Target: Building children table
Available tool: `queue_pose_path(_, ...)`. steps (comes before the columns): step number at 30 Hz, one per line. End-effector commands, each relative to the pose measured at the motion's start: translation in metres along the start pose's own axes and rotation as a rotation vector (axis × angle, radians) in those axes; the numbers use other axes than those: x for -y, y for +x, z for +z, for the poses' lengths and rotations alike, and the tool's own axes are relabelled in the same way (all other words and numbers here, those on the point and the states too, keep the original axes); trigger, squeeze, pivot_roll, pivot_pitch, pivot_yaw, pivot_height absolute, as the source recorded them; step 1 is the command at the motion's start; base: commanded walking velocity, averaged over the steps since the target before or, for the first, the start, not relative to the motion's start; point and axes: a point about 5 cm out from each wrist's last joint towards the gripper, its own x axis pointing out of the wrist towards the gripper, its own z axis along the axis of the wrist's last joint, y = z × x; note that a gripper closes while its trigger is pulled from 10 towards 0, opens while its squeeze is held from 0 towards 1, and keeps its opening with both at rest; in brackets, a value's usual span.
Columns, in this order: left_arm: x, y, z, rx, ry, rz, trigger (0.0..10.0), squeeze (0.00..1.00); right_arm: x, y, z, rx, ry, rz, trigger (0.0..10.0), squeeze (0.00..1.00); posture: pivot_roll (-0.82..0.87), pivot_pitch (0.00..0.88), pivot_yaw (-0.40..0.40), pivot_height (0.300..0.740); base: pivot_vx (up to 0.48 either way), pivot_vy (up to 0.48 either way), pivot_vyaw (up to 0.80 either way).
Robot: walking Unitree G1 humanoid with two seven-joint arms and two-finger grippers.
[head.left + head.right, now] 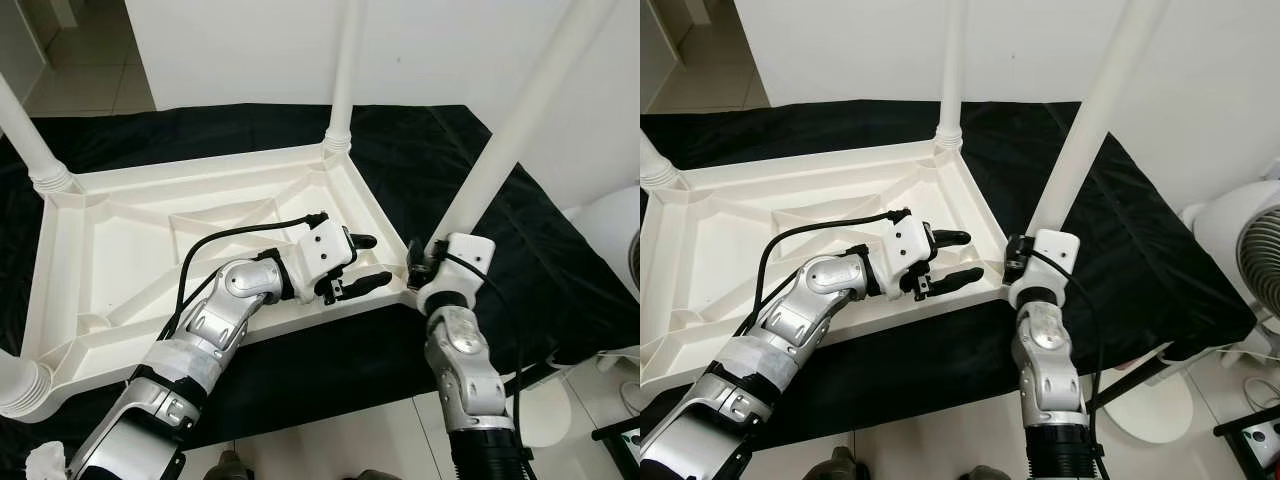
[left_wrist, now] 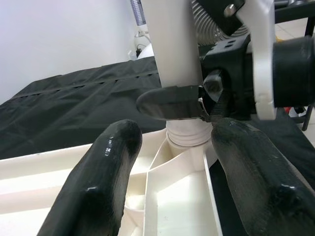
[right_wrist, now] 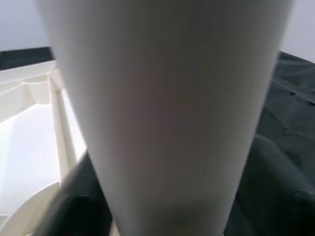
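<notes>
The leg (image 1: pixel 500 150) at the table's (image 1: pixel 120 250) 4 o'clock corner is clasped by the right gripper (image 1: pixel 420 262). The left gripper (image 1: pixel 360 262) is held spread at 9 o'clock of it.

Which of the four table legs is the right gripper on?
The near right leg: the right gripper is at its base, and the left gripper sits beside it.

1. A black wrinkled cloth (image 1: pixel 560 270) covers the surface in front of the robot and hangs over its near edge.
2. A white round electric fan with a wire grille (image 1: pixel 1250 245) stands on the robot's right, just beside the cloth's right edge.
3. A pale tiled floor (image 1: pixel 90 70) shows at the far left, beyond the cloth.
4. A plain white wall (image 1: pixel 840 50) rises behind the cloth.
5. A crumpled white tissue (image 1: pixel 45 465) lies at the near left corner.
</notes>
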Motion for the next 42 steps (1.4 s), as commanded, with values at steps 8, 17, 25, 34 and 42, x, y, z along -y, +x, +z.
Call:
queue_pose_path(8,0.006,0.002,0.001,0.003,0.018,-0.064,10.0,0.0,0.006,-0.015,0.001,-0.009,0.004,0.178,10.0,0.0,-0.01,0.0,-0.045,0.74,0.0,0.0,0.0)
queue_pose_path(17,0.006,0.001,0.001,0.004,0.015,-0.062,10.0,0.0,0.022,-0.01,0.0,-0.022,-0.166,0.413,10.0,0.0,0.0,0.0,-0.048,0.74,0.0,0.0,0.0)
queue_pose_path(25,0.008,-0.002,0.001,0.003,0.006,-0.069,10.0,0.0,0.033,0.008,-0.003,-0.057,-0.267,0.567,10.0,0.0,0.0,0.0,-0.041,0.74,0.0,0.0,0.0)
queue_pose_path(34,0.009,-0.003,0.0,-0.012,0.0,-0.093,10.0,0.0,0.029,0.027,-0.004,-0.085,-0.299,0.659,10.0,0.0,0.01,0.0,-0.036,0.74,0.0,0.0,0.0)
queue_pose_path(42,0.01,-0.004,0.0,-0.019,0.0,-0.097,10.0,0.0,0.028,0.03,-0.008,-0.09,-0.283,0.712,0.0,0.0,0.01,0.0,-0.04,0.74,0.0,0.0,0.0)
